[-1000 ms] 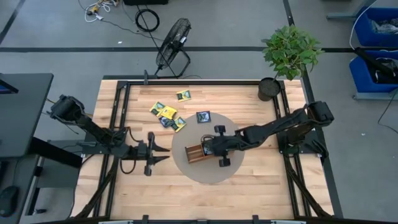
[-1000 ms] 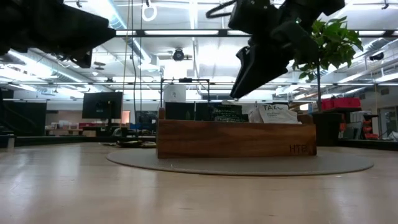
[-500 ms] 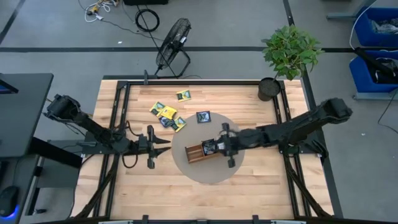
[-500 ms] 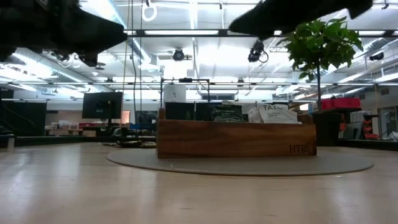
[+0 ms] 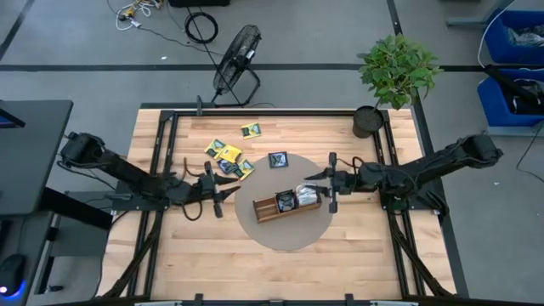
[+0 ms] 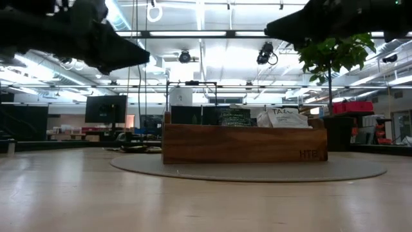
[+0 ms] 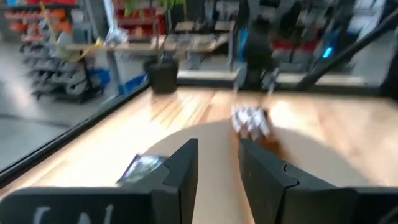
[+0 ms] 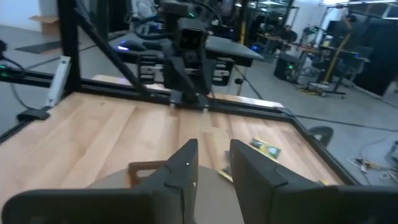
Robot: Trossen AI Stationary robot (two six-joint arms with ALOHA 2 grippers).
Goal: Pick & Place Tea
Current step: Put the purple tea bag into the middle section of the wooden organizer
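Note:
The wooden tray (image 5: 276,206) rests on a round grey mat (image 5: 285,234) and holds tea sachets (image 5: 297,197), which stand upright in it (image 6: 283,118). More tea sachets (image 5: 226,156) lie flat on the table at the far left of the mat, among them a dark one (image 5: 277,159) and one farther off (image 5: 251,130). My left gripper (image 5: 219,192) hovers left of the mat, level, open and with nothing in it (image 7: 217,180). My right gripper (image 5: 316,178) hovers by the tray's right end, level, open and with nothing in it (image 8: 213,163).
A potted plant (image 5: 395,72) stands at the table's far right corner. A black frame rail (image 5: 255,110) runs round the table. A floor fan (image 5: 236,55) stands beyond the far edge. Bare wood (image 5: 255,263) lies on the near side of the mat.
My right gripper has drawn back from over the tray toward the table's right edge, rising clearly and tipping from pointing down to level. My left gripper has swung toward the far edge and the loose sachets, staying level. The tray and sachets have kept still.

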